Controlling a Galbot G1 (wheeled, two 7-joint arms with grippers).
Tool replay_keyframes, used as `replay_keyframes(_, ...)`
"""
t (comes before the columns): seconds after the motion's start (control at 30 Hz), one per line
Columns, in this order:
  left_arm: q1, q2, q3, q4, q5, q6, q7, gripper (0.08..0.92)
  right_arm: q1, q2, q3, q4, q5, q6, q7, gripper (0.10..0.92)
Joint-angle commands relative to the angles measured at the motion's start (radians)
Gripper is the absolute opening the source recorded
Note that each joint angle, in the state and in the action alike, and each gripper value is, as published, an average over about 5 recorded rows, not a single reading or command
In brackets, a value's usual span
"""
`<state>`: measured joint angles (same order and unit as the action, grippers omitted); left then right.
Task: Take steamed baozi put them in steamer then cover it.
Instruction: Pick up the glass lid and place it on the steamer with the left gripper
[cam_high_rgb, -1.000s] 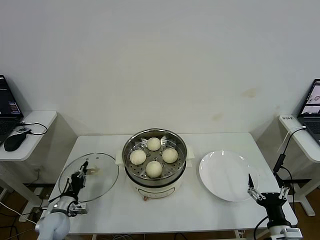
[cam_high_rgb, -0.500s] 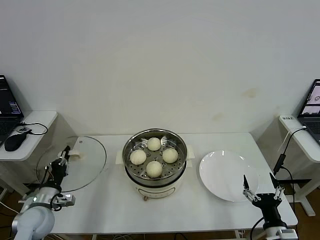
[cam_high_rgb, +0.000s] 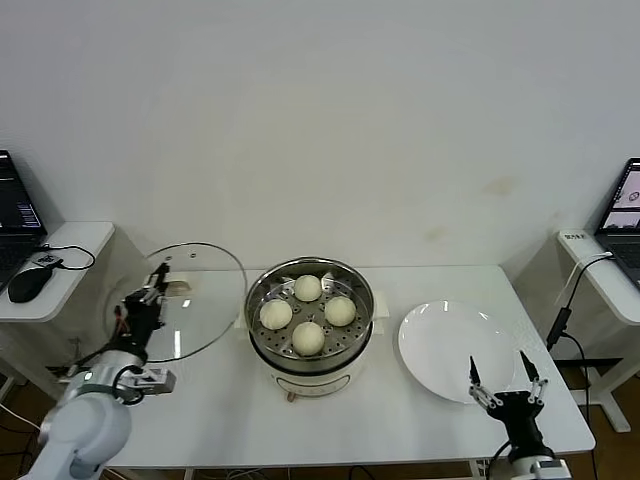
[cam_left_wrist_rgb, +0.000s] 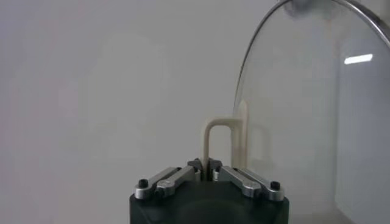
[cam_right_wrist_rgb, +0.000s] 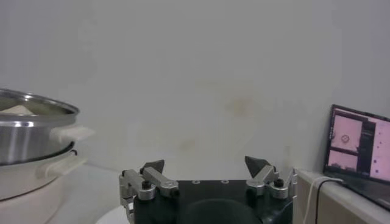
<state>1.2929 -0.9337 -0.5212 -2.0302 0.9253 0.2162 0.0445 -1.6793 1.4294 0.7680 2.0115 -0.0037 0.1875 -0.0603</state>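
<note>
The steamer stands mid-table with several steamed baozi on its perforated tray. My left gripper is shut on the cream handle of the cover, a clear glass lid held tilted in the air just left of the steamer. In the left wrist view that gripper pinches the handle, with the cover's glass beside it. My right gripper hangs open near the table's front right, over the plate's near edge. The right wrist view shows its jaws wide apart, with nothing between them, and the steamer off to one side.
A flat white plate lies right of the steamer. Side desks with a laptop and mouse on the left, and another laptop with cables on the right, flank the table.
My left arm has lifted the cover off the table and carried it up and right toward the steamer. The right gripper has shifted a little left, staying open.
</note>
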Motion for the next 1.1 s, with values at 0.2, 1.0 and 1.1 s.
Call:
replay_keyframes(0.2,-0.21,-0.031,0.388,-0.01,0.034,0.214,0.026,0.142,0.044,0.118,-0.089,-0.042,-0.269,-0.031,0.124,0.823)
replay_keyframes(1.0,-0.348,-0.411,0.586,0.102,0.492,0.291,0.276,0.142,0.058,0.12,-0.088,-0.105,-0.379,-0.029,0.183,0.823)
replay_keyframes(1.1,-0.354,-0.425,0.59,0.128,0.499,0.289,0.274,0.142,0.057,0.119,-0.089,-0.105,-0.381,-0.031,0.182,0.823)
